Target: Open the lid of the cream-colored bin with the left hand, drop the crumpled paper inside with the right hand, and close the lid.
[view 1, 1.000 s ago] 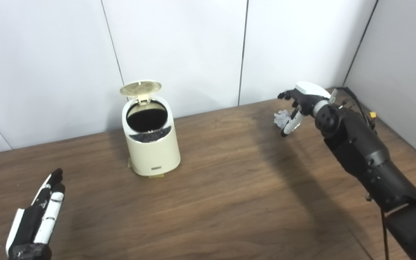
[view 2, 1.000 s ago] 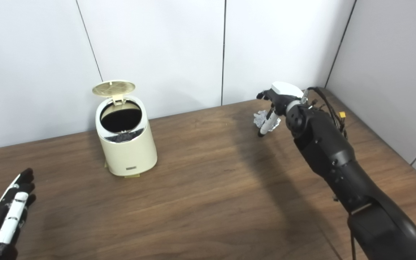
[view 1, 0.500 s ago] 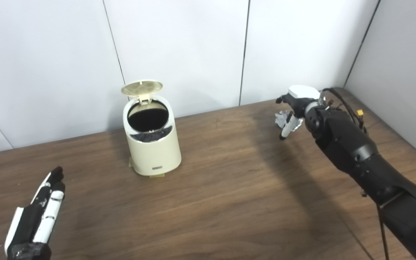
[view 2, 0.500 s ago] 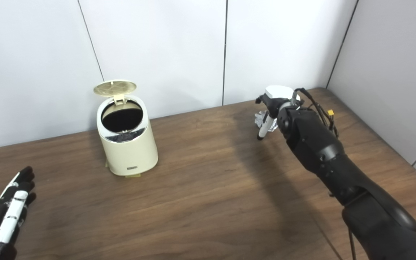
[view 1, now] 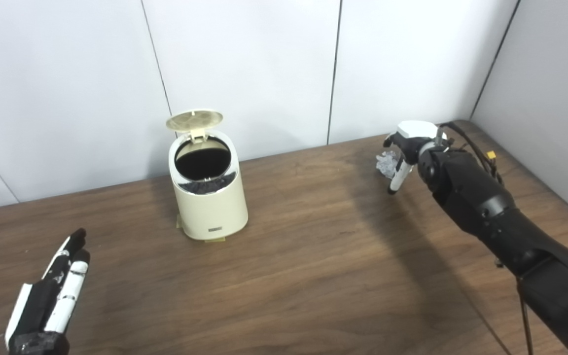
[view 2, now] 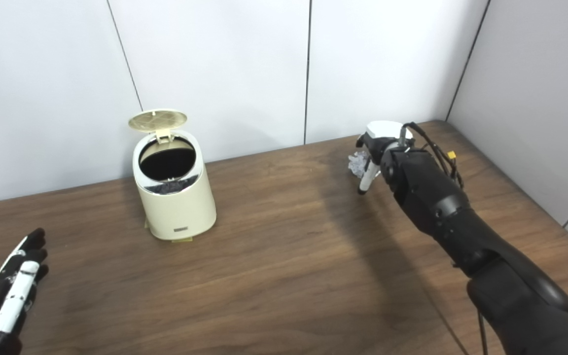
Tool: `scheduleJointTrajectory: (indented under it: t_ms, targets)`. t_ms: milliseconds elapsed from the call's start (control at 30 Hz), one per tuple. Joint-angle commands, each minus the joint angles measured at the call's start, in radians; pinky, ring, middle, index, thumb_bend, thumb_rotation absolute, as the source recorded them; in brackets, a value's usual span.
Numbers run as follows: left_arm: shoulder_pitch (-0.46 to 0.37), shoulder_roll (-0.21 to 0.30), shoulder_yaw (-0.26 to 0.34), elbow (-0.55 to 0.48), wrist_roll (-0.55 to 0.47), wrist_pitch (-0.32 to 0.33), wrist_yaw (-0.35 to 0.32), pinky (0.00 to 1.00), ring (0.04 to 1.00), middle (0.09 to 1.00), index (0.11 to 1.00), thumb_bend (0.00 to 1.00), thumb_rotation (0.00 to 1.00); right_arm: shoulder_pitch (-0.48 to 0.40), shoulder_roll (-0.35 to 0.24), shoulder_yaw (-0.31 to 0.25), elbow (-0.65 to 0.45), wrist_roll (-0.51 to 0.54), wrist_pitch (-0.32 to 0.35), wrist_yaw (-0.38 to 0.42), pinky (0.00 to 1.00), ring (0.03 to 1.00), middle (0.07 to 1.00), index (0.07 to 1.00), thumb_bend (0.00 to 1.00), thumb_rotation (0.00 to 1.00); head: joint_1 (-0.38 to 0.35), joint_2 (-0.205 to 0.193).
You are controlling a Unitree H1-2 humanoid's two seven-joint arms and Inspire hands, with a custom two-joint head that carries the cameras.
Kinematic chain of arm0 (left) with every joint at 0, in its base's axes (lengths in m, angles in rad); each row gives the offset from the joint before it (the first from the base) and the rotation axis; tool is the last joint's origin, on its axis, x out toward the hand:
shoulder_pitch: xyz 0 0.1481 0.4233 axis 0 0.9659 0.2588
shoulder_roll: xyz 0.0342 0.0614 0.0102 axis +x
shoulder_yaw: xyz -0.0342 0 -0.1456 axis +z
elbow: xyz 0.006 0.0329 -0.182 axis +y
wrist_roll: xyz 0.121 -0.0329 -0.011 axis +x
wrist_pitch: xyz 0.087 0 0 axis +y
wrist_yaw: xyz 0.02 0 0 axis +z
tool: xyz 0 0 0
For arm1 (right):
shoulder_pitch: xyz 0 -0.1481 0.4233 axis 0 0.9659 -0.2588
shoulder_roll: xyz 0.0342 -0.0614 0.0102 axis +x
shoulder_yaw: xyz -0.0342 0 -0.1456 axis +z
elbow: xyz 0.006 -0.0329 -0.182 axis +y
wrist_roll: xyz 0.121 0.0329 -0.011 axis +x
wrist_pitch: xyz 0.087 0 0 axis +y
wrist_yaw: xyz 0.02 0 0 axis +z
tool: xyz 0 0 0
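Note:
The cream-colored bin (view 1: 209,197) stands at the back left of the table, its round lid (view 1: 195,120) tipped up and the dark inside showing. The crumpled paper (view 1: 385,162) lies on the table at the back right. My right hand (view 1: 407,143) hovers over it with fingers curved down and apart, one white finger (view 1: 396,178) reaching the table just right of the paper; part of the paper is hidden behind the hand. My left hand (view 1: 50,301) is held open above the table at the front left, far from the bin, holding nothing.
The brown wooden table (view 1: 313,276) stretches between the bin and the paper. White wall panels (view 1: 244,64) close the back, and a grey wall (view 1: 550,88) closes the right side. Cables (view 1: 481,150) run along my right wrist.
My right hand has dropped lower over the crumpled paper and its fingers have opened slightly wider. The left hand and the bin have stayed put.

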Motion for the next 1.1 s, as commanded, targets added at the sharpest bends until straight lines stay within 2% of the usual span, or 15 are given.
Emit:
scheduleJointTrajectory:
  t_ms: [0,133,200,267,333,400,700,833,1067]
  targets:
    - [-0.019,0.016,0.003,-0.044,-0.005,-0.007,0.003,1.0,1.0,0.994,1.0,0.31,0.7,-0.047,-0.044,-0.016,-0.012,0.0,-0.01,-0.028,0.65,0.814,0.87,0.801,0.94,0.16,0.001,0.001]
    - [-0.019,0.02,0.004,-0.05,-0.009,-0.004,0.001,1.0,1.0,0.999,1.0,0.31,0.72,-0.033,-0.052,-0.025,-0.023,0.023,-0.026,-0.032,0.58,0.755,0.79,0.774,0.95,0.13,0.004,0.004]
    - [-0.021,0.02,0.007,-0.05,-0.014,-0.003,0.001,1.0,1.0,0.999,1.0,0.31,0.72,-0.029,-0.057,-0.017,-0.024,0.022,-0.04,-0.032,0.6,0.751,0.778,0.76,0.95,0.14,0.003,0.005]
    - [-0.023,0.023,0.008,-0.051,-0.019,-0.002,0.0,1.0,1.0,1.0,1.0,0.3,0.72,-0.03,-0.058,-0.013,-0.02,0.02,-0.045,-0.028,0.66,0.795,0.817,0.756,0.92,0.15,0.001,0.005]
    - [-0.024,0.023,0.01,-0.052,-0.023,-0.001,0.001,1.0,1.0,1.0,1.0,0.31,0.72,-0.029,-0.054,-0.018,-0.014,0.026,-0.047,-0.035,0.65,0.755,0.793,0.739,0.91,0.13,0.002,0.006]
    - [-0.024,0.021,0.012,-0.055,-0.028,-0.001,0.002,1.0,1.0,1.0,1.0,0.3,0.71,-0.024,-0.051,-0.018,-0.015,0.021,-0.056,-0.059,0.61,0.718,0.771,0.718,0.92,0.12,0.002,0.006]
    - [-0.027,0.022,0.006,-0.06,-0.021,0.005,0.006,1.0,1.0,0.991,1.0,0.31,0.68,-0.011,-0.044,-0.027,-0.011,0.029,-0.112,-0.172,0.61,0.673,0.71,0.688,0.9,0.05,0.005,0.008]
    - [-0.03,0.02,0.005,-0.058,-0.021,0.006,0.008,1.0,1.0,0.989,1.0,0.31,0.65,-0.017,-0.041,-0.027,-0.004,0.032,-0.108,-0.175,0.53,0.615,0.662,0.689,0.91,0.06,0.006,0.007]
    - [-0.03,0.021,0.008,-0.057,-0.027,0.005,0.006,1.0,1.0,0.993,1.0,0.3,0.62,-0.017,-0.048,-0.021,-0.005,0.03,-0.111,-0.167,0.56,0.621,0.662,0.699,0.9,0.06,0.007,0.01]
